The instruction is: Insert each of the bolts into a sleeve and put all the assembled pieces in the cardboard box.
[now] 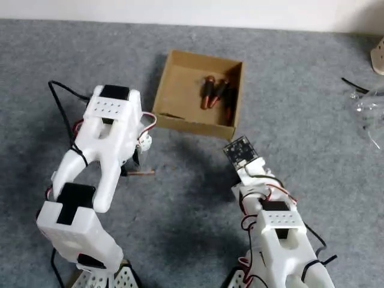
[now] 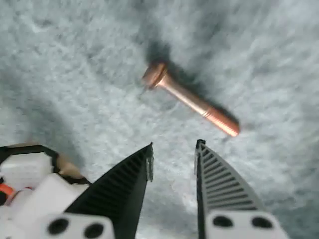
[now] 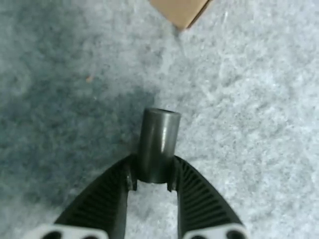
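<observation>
Left wrist view: left end effector (image 2: pixel 174 145) stood apart, just short of the copper bolt (image 2: pixel 192 99) lying on the grey table (image 2: pixel 60 59). Right end effector (image 3: pixel 152 174) was clamped on the dark sleeve (image 3: pixel 159 142), its lower end hidden. Cardboard box (image 1: pixel 192 123) held assembled pieces (image 1: pixel 215 92); count unclear.

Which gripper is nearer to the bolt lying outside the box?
Left. The left gripper is open just beside the bolt; the right gripper, holding a sleeve, is farther off, near the cardboard box.
</observation>
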Controlling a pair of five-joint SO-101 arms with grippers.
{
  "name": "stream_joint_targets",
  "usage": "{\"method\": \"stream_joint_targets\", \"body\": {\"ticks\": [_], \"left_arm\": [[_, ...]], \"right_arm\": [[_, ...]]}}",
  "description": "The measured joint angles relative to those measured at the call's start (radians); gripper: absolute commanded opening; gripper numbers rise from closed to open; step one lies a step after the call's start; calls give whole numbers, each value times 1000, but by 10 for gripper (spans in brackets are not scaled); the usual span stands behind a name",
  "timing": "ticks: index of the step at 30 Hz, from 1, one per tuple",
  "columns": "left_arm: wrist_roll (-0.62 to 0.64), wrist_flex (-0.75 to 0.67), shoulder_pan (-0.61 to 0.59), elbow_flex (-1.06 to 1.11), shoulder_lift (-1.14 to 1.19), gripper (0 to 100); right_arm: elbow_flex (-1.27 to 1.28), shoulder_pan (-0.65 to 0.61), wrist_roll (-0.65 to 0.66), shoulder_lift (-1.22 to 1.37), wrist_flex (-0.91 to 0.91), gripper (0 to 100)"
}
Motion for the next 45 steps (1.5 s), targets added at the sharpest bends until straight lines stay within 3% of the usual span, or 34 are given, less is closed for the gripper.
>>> {"method": "stream_joint_targets", "body": {"ticks": [13, 45], "left_arm": [[83, -361, -2, 209, -5, 137], [83, -339, -58, 226, 64, 137]], "right_arm": [[0, 0, 0, 0, 0, 5], [0, 0, 0, 0, 0, 5]]}}
